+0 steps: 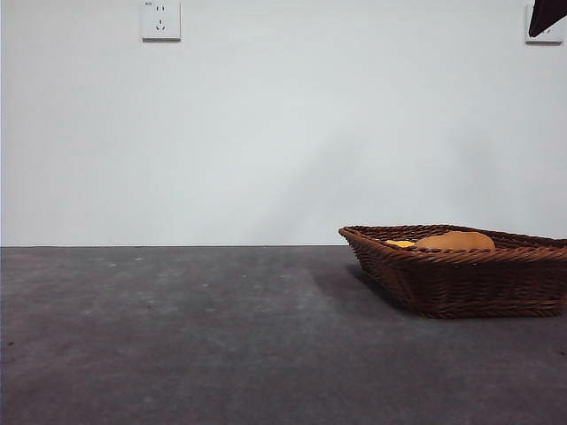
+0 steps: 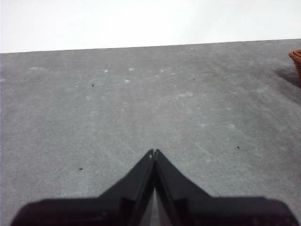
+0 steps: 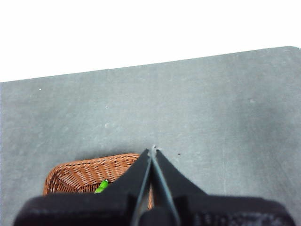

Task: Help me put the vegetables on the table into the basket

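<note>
Front view: we see basket (image 1: 461, 282) lower right on table (image 1: 177, 336); potato (image 1: 456, 240) and corn (image 1: 400, 243) peek over rim.

Left wrist view: left gripper (image 2: 154, 153) clenched, empty, above bare table; basket edge at right border.

Right wrist view: right gripper (image 3: 153, 150) clenched, empty, above basket; green bit (image 3: 101, 186) inside.

Front view low at table (image 1: 177, 354) height, level toward the wall, basket (image 1: 469, 283) near at right, left wrist view angled down over bare table with basket edge (image 2: 296, 59), right wrist view from above the basket (image 3: 84, 174), all sharing basket and table.
</note>
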